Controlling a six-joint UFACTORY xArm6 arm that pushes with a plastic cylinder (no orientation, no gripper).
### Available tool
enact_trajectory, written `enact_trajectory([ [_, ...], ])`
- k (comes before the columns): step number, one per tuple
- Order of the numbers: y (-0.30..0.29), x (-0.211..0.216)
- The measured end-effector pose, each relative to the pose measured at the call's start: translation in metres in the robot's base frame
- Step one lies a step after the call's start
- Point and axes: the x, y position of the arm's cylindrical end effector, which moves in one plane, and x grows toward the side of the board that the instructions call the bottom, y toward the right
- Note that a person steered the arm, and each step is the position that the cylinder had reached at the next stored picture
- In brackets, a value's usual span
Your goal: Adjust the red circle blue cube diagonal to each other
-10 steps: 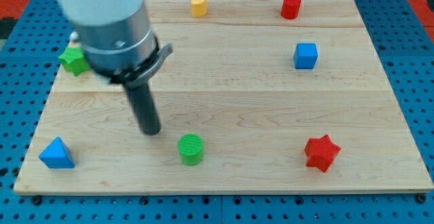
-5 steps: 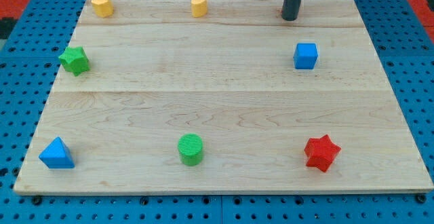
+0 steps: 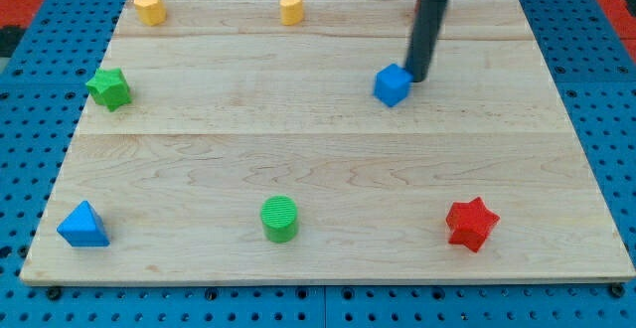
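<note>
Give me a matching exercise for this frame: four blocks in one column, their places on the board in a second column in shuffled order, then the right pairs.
Blocks:
1. blue cube
2. blue pyramid
3. red star
4. green star

Places:
A. near the view's bottom-right
B. at the view's left edge, upper half
C. right beside my tip, on its left
D. in the view's bottom-left corner

Pairs: 1-C, 2-D, 3-A, 4-B
</note>
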Motion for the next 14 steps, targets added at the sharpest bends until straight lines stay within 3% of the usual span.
enact_trajectory([
  [1,0.077,0.022],
  [2,0.0,0.026],
  [3,-0.097,-0.016],
  [4,-0.097,-0.025],
  [5,-0.076,0.018],
  [6,-0.14,0.029],
  [8,-0.179,-0.026],
  [9,-0.189,-0.029],
  [10,-0.236,-0.032],
  [11,-0.255,-0.062],
  [14,-0.209,-0.061],
])
